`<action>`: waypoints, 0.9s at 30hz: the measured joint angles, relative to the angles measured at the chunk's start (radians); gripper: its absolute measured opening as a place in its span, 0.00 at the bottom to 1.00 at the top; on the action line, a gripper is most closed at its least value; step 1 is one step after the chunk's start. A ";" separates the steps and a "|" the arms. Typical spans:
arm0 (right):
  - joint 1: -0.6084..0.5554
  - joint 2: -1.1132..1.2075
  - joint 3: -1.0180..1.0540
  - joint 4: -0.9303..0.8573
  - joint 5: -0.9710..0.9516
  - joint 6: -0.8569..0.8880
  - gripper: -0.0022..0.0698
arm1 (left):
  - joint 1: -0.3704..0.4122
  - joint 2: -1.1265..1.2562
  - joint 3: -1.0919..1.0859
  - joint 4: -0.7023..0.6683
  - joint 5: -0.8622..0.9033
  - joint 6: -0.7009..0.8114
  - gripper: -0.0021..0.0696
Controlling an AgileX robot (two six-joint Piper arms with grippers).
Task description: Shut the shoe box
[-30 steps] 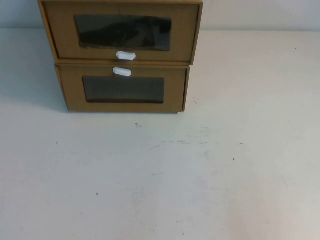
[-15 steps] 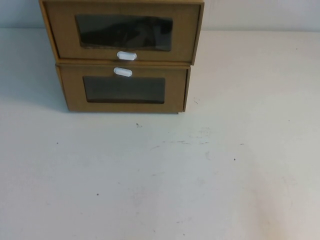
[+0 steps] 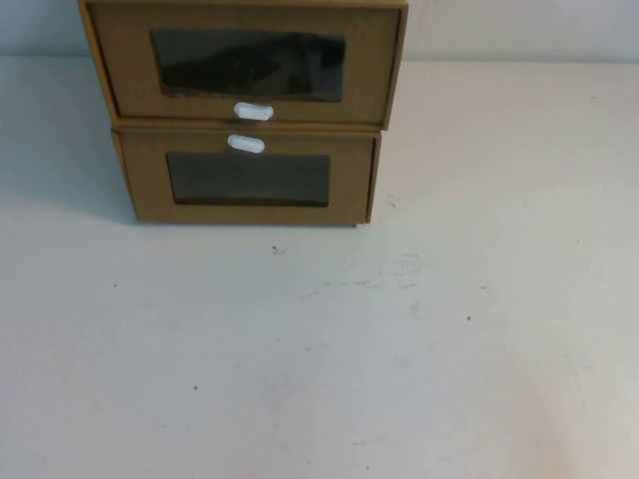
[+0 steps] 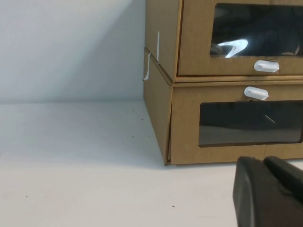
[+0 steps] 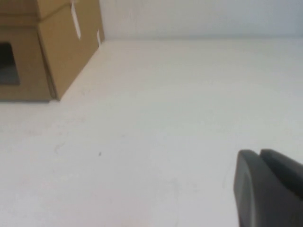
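A: High view, count?
B: Two brown cardboard boxes, stacked at the far left-centre of the white table (image 3: 419,349). Top one is the shoe box (image 3: 125,70): window (image 3: 248,65) with one white tab (image 3: 253,111) below it. The lower box (image 3: 145,185) has its tab (image 3: 245,144) above its window. No arm or gripper shows in this view.

A: Contents?
B: There's a dark shape behind the shoe box window, can't identify it. The lower window is just dark.

A: Left wrist view?
B: Same two boxes, seen from low and close. The shoe box (image 4: 194,38) rests on the lower box (image 4: 184,123), and its drawer front looks about flush with the sleeve edge. A pale curved glint shows in the upper window. Two white strips show on the side of the stack, one on each box. The left gripper (image 4: 267,191) is a dark mass just above the table, near the lower box front, touching nothing. Jaws: cannot tell.

A: Right wrist view?
B: Only the stack's corner shows, with the shoe box (image 5: 52,7) on top. The right gripper (image 5: 267,187) is over bare table, well apart from the boxes and holding nothing. Jaws: cannot tell.
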 joint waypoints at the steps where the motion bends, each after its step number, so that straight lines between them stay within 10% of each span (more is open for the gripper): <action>1: 0.000 0.000 0.000 0.018 0.036 -0.032 0.01 | 0.000 0.000 0.000 0.000 0.000 0.000 0.02; 27: 0.000 0.000 0.000 0.052 0.154 -0.080 0.01 | 0.000 0.000 0.000 0.000 0.000 -0.001 0.02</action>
